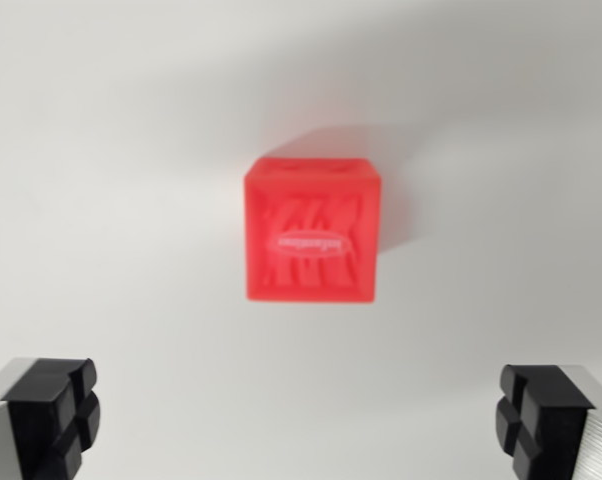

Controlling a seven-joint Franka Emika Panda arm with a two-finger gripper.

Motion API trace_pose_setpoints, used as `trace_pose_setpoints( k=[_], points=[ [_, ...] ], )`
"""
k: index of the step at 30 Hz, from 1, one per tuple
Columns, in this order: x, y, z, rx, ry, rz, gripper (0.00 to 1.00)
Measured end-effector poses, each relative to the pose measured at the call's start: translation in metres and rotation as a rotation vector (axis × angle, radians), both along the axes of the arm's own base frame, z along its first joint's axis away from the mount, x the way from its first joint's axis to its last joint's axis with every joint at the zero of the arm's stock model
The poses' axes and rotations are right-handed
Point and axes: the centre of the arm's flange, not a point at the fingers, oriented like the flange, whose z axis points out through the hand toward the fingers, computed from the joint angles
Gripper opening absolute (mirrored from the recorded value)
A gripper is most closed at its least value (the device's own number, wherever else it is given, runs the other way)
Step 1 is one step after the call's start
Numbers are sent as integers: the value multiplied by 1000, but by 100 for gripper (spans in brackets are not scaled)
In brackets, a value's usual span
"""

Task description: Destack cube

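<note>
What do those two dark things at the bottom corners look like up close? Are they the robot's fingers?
Yes. The gripper shows two fingers: each has a black, blocky pad cut by cross-shaped grooves, mounted on a silver-grey metal body. No cables or markings show. The arm itself is out of view.

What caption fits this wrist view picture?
Open claw above a red cube on a white table.

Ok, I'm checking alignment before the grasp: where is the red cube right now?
In the wrist view the red cube sits near the centre on the white surface, above and between the two open jaws, touching neither.
</note>
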Motion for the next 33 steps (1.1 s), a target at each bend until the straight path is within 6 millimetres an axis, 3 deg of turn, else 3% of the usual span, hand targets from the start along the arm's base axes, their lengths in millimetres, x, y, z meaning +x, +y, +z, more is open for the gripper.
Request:
trace_pose_setpoints(
  k=[21,33],
  points=[
    [0,0,85,2,-1,0,100],
    [0,0,124,2,-1,0,100]
  ],
)
